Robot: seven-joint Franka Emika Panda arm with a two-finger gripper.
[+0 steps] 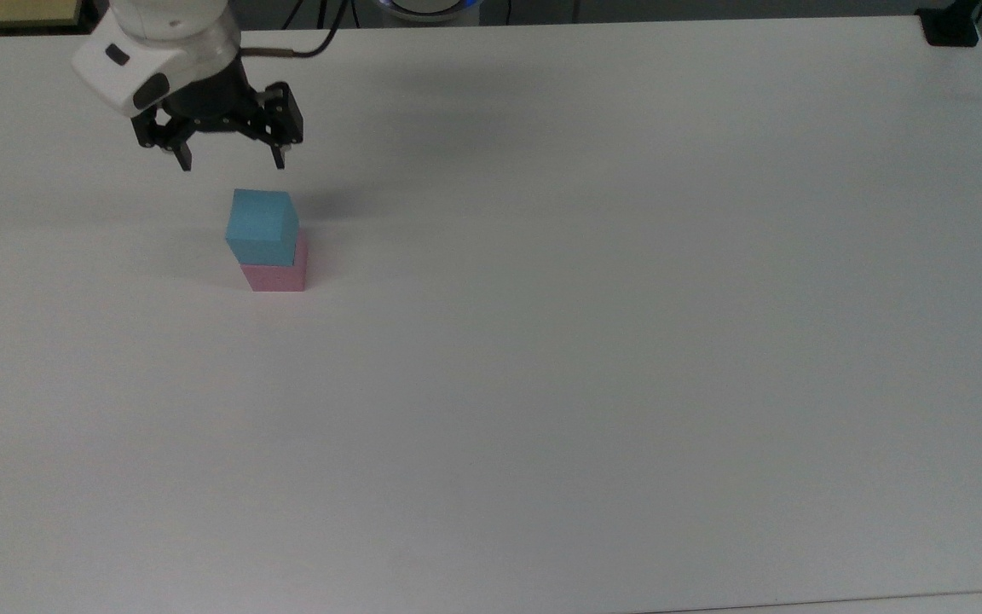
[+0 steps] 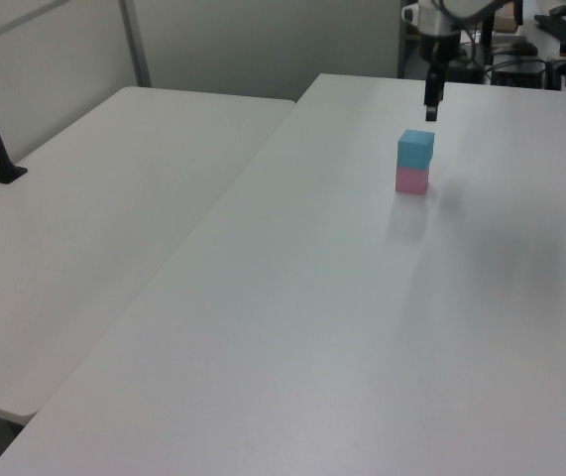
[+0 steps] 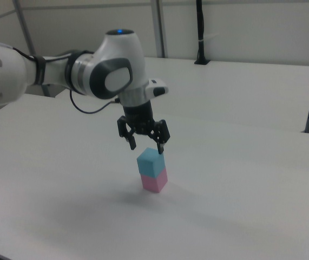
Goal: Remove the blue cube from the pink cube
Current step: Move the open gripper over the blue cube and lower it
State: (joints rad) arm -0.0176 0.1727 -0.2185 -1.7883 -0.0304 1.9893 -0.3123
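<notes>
Tool [image 3: 146,147] spread wide above blue cube [image 3: 150,162], pink cube [image 3: 155,180] plainly visible beneath.

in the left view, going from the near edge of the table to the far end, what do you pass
Bare table → pink cube with the blue cube stacked on it → gripper hanging above the stack's far side.

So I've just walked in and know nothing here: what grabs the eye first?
A two-cube stack on the white table: the blue cube sits on the pink cube. Just above it hangs the arm's open black gripper, touching neither.
</notes>
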